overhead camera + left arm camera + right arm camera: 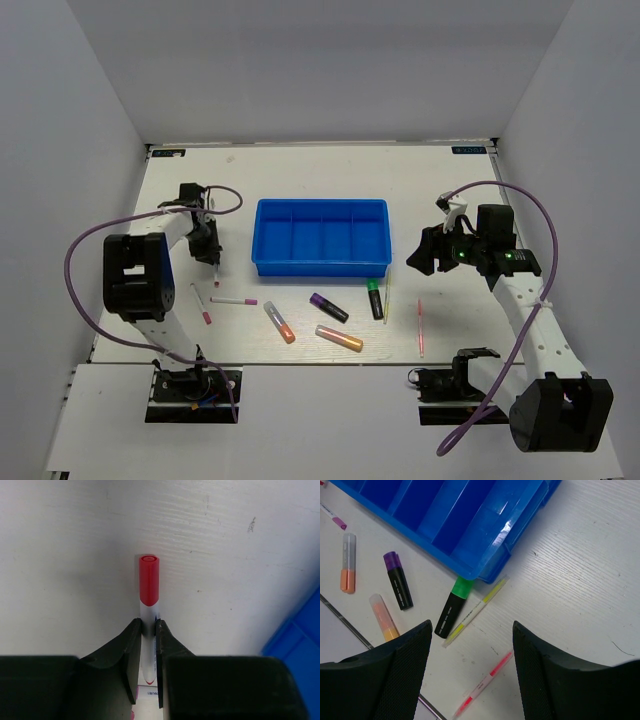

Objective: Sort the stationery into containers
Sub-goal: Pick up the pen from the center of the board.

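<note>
**Left pincer clamps a red-capped pen; right pincer hangs wide over the loose markers**

The left gripper (148,627) is drawn in narrow. Its two fingers press the white barrel of a red-capped white pen (149,580) from both sides. The pen sticks out past the fingertips with its red cap toward the table's front edge. I cannot tell whether the cap touches the surface. From above, this gripper and its pen sit left of the blue tray (320,203), clear of its left wall.

The right gripper (471,625) stands wide with nothing between its fingers. It is right of the tray's right end. Under it lie a green-black highlighter (451,609), its green cap just beside the tray's near corner, and a thin yellow stick (475,611) alongside it. A thin pink stick (482,684) lies nearer the arm's base.

Further left on the table, in front of the tray, are:
- a purple highlighter (398,580)
- a yellow-orange highlighter (384,616)
- an orange highlighter (348,562)

Two pink-white pens (233,300) lie beyond those, near the left arm.
</note>
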{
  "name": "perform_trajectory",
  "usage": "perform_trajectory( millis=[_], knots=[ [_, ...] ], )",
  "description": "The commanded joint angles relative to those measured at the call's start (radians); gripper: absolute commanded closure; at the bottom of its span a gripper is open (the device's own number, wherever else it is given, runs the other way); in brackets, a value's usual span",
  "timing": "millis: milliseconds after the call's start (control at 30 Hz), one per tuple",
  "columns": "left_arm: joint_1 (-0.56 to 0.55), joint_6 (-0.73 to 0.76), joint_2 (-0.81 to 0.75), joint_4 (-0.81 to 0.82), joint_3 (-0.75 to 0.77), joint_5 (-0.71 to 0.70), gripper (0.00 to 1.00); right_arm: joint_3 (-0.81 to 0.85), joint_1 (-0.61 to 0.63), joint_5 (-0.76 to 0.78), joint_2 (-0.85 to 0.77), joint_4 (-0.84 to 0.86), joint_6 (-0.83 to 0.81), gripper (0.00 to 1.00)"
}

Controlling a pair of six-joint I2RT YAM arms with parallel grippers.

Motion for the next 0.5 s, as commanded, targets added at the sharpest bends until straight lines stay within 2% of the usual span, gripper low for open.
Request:
perform_trajectory(
  millis=[0, 467],
  knots=[
    [-0.004, -0.018, -0.102, -0.016, 0.017, 0.039, 1.0, 0.024, -0.001, -0.027, -0.016, -0.004, 0.002, 0.32],
    [-0.016, -0.058, -0.21, -0.064, 0.103, 0.1, 1.0, 0.022, -0.003, -0.034, -0.013, -0.002, 0.001, 0.32]
  ],
)
